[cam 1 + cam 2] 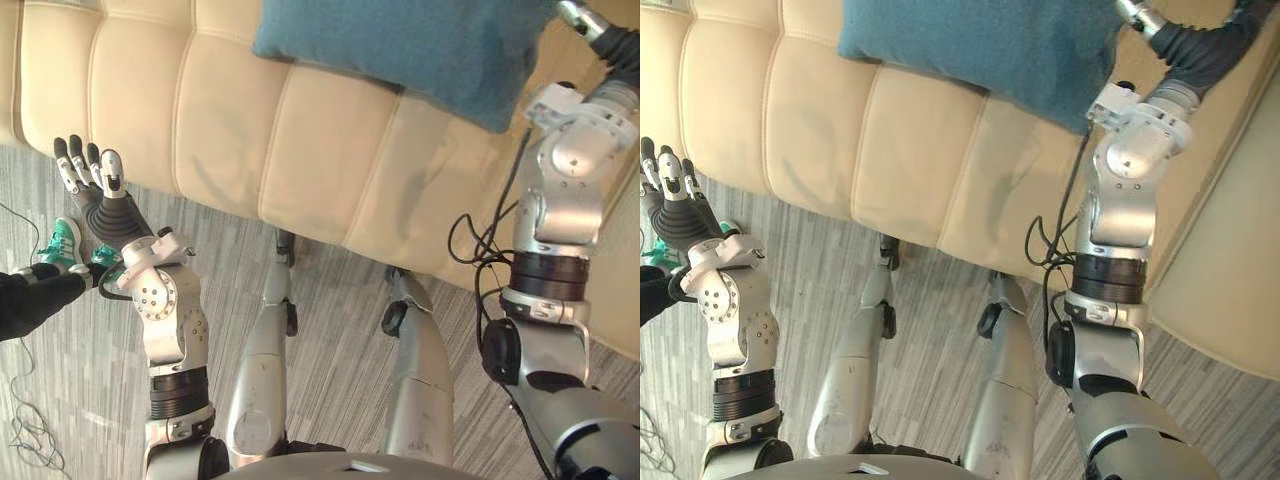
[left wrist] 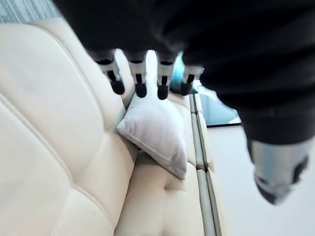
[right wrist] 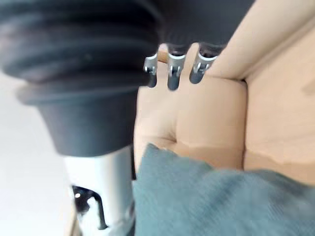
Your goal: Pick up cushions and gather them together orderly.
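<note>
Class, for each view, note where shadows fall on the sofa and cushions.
Left eye view: the teal cushion throws a dark shadow under its lower edge onto the cream sofa. Left wrist view: the white cushion shades the seat crease beneath it.

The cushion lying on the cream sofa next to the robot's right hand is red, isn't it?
Not red. The cushion next to the right hand is teal-blue, and it does lie on the cream sofa. The left eye view shows this plainly.
</note>
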### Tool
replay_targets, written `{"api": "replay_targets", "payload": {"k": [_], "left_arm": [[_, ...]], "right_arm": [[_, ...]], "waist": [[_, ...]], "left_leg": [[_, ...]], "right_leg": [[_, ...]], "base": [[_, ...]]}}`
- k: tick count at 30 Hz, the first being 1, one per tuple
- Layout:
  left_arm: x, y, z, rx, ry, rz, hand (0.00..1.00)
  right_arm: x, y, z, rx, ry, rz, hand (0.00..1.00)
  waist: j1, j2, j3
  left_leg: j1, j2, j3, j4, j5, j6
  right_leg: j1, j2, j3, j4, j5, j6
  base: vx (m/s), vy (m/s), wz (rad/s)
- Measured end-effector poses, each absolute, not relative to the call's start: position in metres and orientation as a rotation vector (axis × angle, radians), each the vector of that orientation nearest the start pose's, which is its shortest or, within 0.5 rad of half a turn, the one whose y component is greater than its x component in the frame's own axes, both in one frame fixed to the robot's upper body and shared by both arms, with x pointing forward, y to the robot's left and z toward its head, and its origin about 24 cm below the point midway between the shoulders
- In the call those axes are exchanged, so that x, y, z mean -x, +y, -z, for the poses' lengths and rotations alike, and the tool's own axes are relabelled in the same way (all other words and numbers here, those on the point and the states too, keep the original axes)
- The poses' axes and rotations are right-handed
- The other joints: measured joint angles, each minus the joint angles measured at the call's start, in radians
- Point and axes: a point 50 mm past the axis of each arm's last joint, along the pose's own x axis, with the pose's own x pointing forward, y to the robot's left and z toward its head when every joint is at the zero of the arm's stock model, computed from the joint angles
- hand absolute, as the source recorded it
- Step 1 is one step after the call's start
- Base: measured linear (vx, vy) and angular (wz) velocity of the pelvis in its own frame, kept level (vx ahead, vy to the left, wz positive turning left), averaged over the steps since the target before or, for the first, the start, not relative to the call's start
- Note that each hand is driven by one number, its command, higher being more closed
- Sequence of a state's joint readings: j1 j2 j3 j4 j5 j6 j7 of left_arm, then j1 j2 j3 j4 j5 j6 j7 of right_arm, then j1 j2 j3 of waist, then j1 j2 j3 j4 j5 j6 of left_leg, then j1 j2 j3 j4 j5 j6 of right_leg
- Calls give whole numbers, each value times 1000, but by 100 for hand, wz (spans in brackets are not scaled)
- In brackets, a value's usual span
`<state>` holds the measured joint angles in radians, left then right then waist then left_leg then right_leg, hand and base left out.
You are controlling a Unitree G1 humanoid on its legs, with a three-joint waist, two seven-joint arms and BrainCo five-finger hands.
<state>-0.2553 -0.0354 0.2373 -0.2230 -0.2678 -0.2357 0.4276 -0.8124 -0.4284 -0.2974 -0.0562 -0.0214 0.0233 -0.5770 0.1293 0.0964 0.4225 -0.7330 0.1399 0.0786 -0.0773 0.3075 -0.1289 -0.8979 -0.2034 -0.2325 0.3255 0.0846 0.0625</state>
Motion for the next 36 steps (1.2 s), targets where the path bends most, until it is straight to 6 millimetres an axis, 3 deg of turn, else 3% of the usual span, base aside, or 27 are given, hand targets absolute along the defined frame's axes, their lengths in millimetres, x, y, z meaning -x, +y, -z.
{"api": "replay_targets", "payload": {"k": [5,9,12,14,19,20,21,22,24,26,28,32,36], "left_arm": [[-262,209,-163,389,-632,-520,0],[-262,209,-155,353,-595,-498,0],[-262,211,-139,270,-519,-481,0],[-263,209,-125,248,-446,-473,0],[-255,214,-80,204,-252,-493,0],[-253,215,-72,189,-217,-498,0],[-248,216,-55,168,-140,-493,0],[-246,216,-48,158,-112,-488,0],[-236,213,-11,128,54,-461,0],[-228,209,11,96,158,-432,0],[-214,205,46,35,331,-388,0],[-176,210,95,-26,598,-389,0],[-138,218,122,-51,778,-405,0]], "right_arm": [[-280,-260,-297,135,-921,780,0],[-270,-257,-280,190,-903,729,0],[-265,-250,-249,195,-827,677,0],[-263,-242,-218,177,-734,645,0],[-252,-214,-131,142,-414,504,0],[-251,-214,-119,138,-364,499,0],[-247,-213,-90,139,-246,475,0],[-246,-214,-80,142,-201,469,0],[-232,-214,-28,143,22,443,0],[-222,-213,0,132,146,433,0],[-205,-211,36,117,312,417,0],[-174,-205,84,114,561,380,0],[-156,-201,107,142,696,336,0]], "waist": [[-22,-29,18],[-31,-35,20],[-47,-55,12],[-56,-73,3],[-79,-124,-83],[-81,-126,-100],[-83,-131,-131],[-86,-132,-140],[-89,-133,-208],[-102,-131,-212],[-112,-137,-248],[-125,-145,-301],[-128,-147,-344]], "left_leg": [[57,5,0,0,-3,1],[111,4,-1,0,-19,6],[168,3,1,0,-34,8],[216,4,4,0,-46,4],[323,22,37,1,-87,-2],[338,27,42,1,-94,-5],[378,34,55,1,-112,-8],[391,36,59,6,-119,-10],[427,48,85,53,-172,-8],[476,48,95,61,-192,-6],[523,47,109,77,-221,-8],[588,41,127,103,-263,-10],[645,30,148,96,-290,-16]], "right_leg": [[53,1,-3,10,-8,-2],[103,1,-5,21,-33,-1],[149,0,-4,34,-55,2],[192,2,-3,38,-71,1],[295,29,3,-7,-76,8],[315,35,3,-22,-72,5],[362,48,8,-52,-65,5],[380,53,12,-66,-59,7],[454,75,33,-143,-29,14],[522,80,41,-184,-17,19],[588,84,55,-232,-2,27],[693,85,75,-321,33,36],[752,86,113,-381,57,36]], "base": [[-6,-82,0],[17,-72,1],[30,-71,-1],[52,-81,-6],[94,-82,-21],[156,-74,-31],[143,-51,-24],[145,-39,-34],[174,-25,-38],[119,10,-23],[87,41,-17],[31,45,-12],[-5,23,-23]]}}
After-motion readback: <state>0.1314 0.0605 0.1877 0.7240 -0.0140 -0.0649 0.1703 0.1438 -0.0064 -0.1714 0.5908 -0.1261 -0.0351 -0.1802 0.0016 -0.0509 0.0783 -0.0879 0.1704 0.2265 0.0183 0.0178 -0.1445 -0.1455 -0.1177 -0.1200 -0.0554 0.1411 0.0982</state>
